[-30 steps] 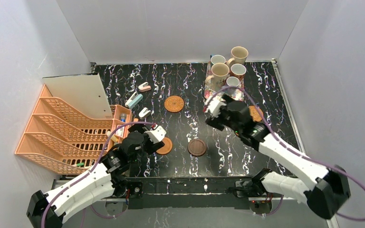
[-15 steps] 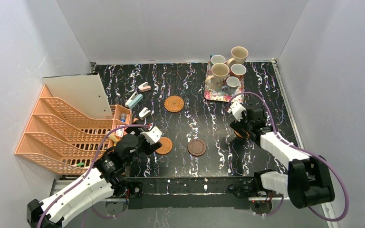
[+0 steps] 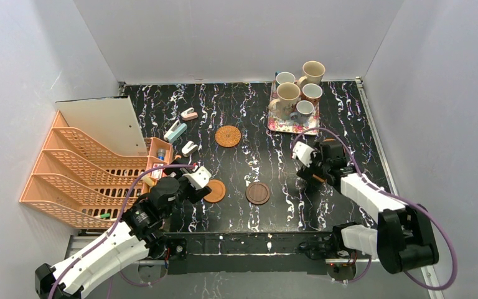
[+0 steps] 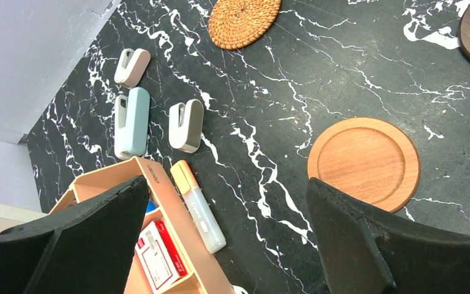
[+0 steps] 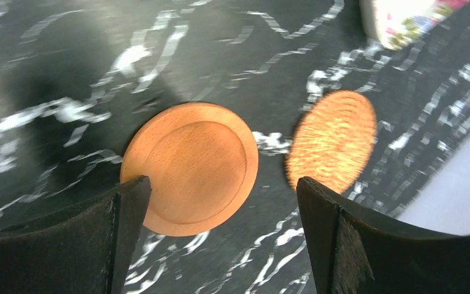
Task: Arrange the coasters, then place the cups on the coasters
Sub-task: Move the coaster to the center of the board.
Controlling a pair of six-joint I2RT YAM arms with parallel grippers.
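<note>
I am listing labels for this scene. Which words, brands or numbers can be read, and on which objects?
No text is readable.
Small mark on the rim of the orange organiser box: too small to read.
Print on the red and white packet inside it: blurred.

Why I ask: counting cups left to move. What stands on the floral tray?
On the floral tray: one large beige cup, three smaller cups. They cover its far edge, so whether the rearmost beige cup sits on it is hidden.
</note>
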